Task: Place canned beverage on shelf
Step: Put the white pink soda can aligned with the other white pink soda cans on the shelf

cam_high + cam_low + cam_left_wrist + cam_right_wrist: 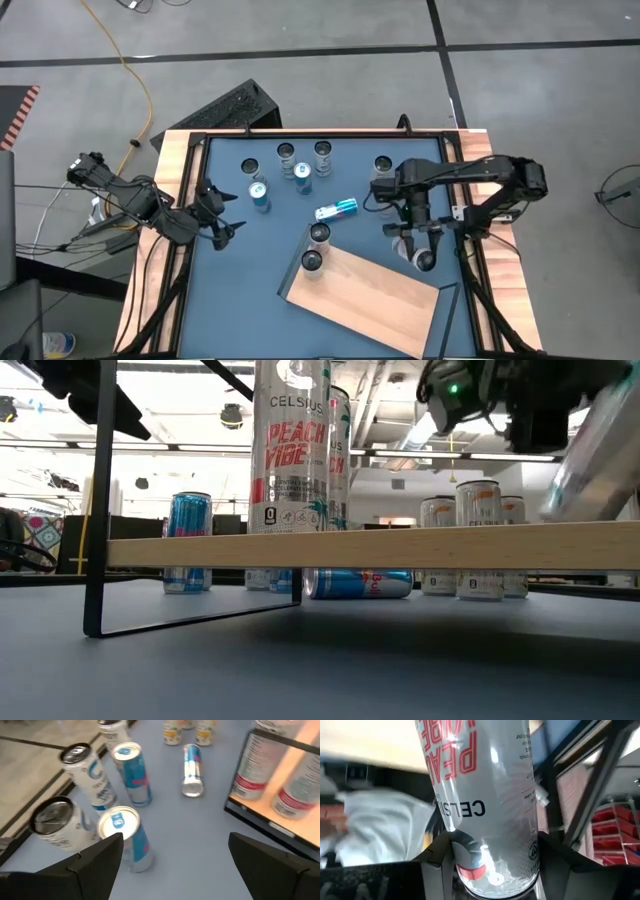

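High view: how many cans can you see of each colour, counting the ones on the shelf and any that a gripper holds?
Blue cans: 3
Silver cans standing on the table: 4
Silver cans on the shelf: 2
Silver can in the right gripper: 1
Total: 10 seen; the right arm might hide more.

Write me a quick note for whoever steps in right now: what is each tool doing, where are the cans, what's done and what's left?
Right tool: shut on a silver Celsius can, held in the air beside the shelf's right end.
Left tool: open and empty, waiting at the table's left side.
Done: two cans stand on the shelf's left end.
Left: set down the held can; about nine more cans wait on the blue table, one blue can lying on its side.
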Robot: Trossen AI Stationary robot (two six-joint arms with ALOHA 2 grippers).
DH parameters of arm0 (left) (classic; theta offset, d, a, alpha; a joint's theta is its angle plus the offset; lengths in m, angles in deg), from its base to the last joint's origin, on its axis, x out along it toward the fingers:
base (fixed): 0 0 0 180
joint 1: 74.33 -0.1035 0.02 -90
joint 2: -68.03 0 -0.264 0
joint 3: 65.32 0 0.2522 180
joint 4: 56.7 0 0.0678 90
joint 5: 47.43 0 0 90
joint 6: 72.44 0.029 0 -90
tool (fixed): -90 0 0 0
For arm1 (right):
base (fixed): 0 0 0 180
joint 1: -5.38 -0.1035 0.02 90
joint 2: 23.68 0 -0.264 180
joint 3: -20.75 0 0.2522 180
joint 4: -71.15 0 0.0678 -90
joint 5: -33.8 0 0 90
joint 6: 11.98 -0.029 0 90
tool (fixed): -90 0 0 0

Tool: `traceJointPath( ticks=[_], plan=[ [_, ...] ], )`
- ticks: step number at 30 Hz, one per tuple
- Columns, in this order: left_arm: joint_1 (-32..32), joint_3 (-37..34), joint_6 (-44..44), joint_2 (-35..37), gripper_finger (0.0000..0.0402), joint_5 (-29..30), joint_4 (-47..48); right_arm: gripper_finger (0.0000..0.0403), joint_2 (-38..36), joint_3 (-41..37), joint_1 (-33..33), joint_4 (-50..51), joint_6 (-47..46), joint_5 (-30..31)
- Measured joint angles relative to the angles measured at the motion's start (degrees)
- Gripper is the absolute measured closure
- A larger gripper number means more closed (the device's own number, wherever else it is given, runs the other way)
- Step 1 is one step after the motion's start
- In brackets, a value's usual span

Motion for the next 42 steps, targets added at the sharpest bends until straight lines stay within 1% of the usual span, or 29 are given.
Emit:
traceJointPath(
  ticks=[3, 6, 9, 11, 12, 17, 20, 22, 25, 28, 33, 38, 42],
  plan=[
    [0.0, 0.0, 1.4, 0.0, 0.0054, -1.0, 0.1, 0.0206, -0.2, 1.8, -3.5, 0.1, -0.1, -6.8],
    [0.0, 0.0, 2.4, 0.0, 0.0054, -0.9, 0.2, 0.0206, -0.3, 4.2, -7.0, 0.0, -4.0, -8.5],
    [0.0, 0.0, 2.5, 0.0, 0.0054, -0.7, 0.2, 0.0205, -0.4, 5.5, -10.8, 0.0, -12.0, -10.5],
    [0.0, 0.0, 2.5, 0.0, 0.0054, -0.2, 0.2, 0.0205, 0.2, 5.6, -13.6, 0.2, -14.0, -13.5],
    [0.0, 0.0, 2.5, 0.0, 0.0054, 0.0, 0.2, 0.0205, 0.7, 5.6, -14.8, 0.2, -14.4, -13.9],
    [0.0, 0.0, 3.6, 0.0, 0.0054, 0.1, 0.1, 0.0205, 3.3, 5.6, -17.7, -0.4, -14.1, -13.8],
    [0.0, 0.0, 4.3, 0.0, 0.0054, 0.1, 0.2, 0.0205, 6.2, 5.6, -19.2, -2.9, -12.7, -13.9],
    [0.0, 0.0, 4.3, 0.0, 0.0054, 0.1, 0.2, 0.0205, 8.4, 5.6, -20.2, -5.7, -11.8, -14.3],
    [0.0, 0.0, 4.3, 0.0, 0.0054, -0.5, 0.2, 0.0205, 11.8, 5.8, -21.4, -12.6, -11.0, -14.9],
    [0.0, 0.0, 4.3, 0.0, 0.0054, -0.7, 0.3, 0.0205, 14.8, 7.4, -21.7, -17.4, -9.8, -14.9],
    [0.0, 0.0, 4.3, 0.0, 0.0054, -0.8, 0.5, 0.0204, 17.7, 10.3, -21.6, -17.6, -8.2, -15.1],
    [0.0, 0.0, 5.1, 0.0, 0.0054, -0.8, 0.5, 0.0204, 17.9, 10.4, -21.5, -17.5, -7.8, -15.0],
    [0.0, 0.0, 5.7, 0.0, 0.0054, -0.8, 0.5, 0.0199, 17.9, 10.4, -21.5, -17.6, -5.5, -14.9]
  ],
)
